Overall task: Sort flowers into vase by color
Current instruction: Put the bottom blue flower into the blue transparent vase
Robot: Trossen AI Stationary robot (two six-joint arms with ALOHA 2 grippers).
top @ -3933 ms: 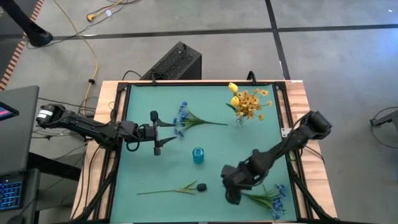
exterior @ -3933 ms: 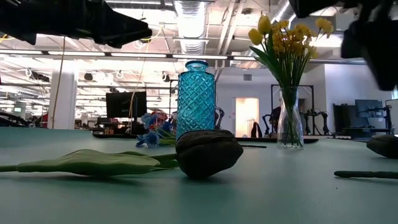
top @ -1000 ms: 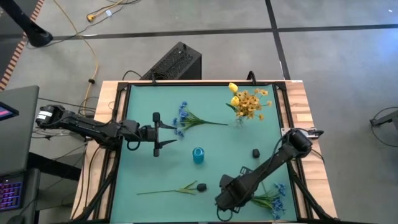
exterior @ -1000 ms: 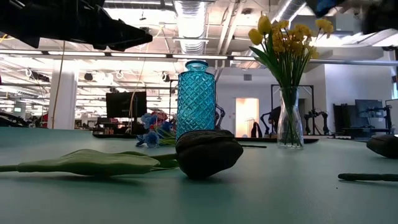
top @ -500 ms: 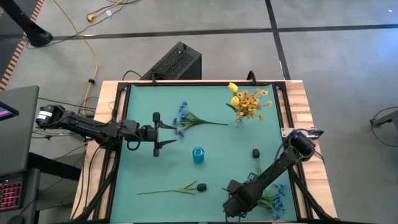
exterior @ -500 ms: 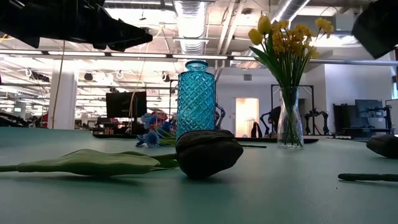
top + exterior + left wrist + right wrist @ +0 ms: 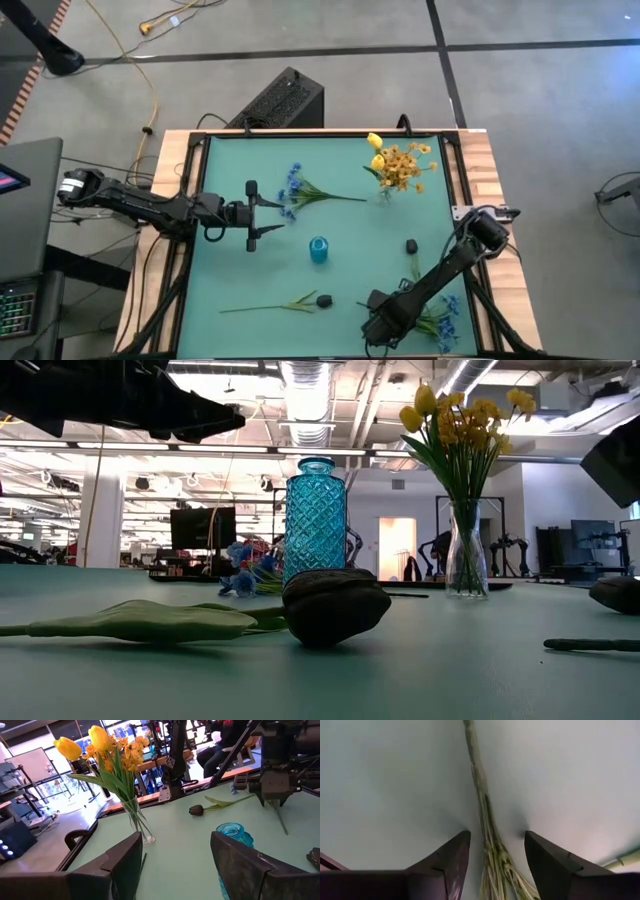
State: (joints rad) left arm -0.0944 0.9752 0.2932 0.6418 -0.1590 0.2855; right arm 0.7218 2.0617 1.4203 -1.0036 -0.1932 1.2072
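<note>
Black speaker-like box [image 7: 281,100] on floor, yellow cable [image 7: 140,70], laptop [image 7: 18,315]

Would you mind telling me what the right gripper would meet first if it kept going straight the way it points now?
Most likely the green stalk of the blue spray lying on the table. The right gripper points down with its open fingers either side of that stalk; how far above it is unclear.

Yellow flowers [image 7: 399,165] stand in a clear vase [image 7: 386,194]; blue sprays [image 7: 296,190] and dark buds [image 7: 324,299] lie flat.
</note>
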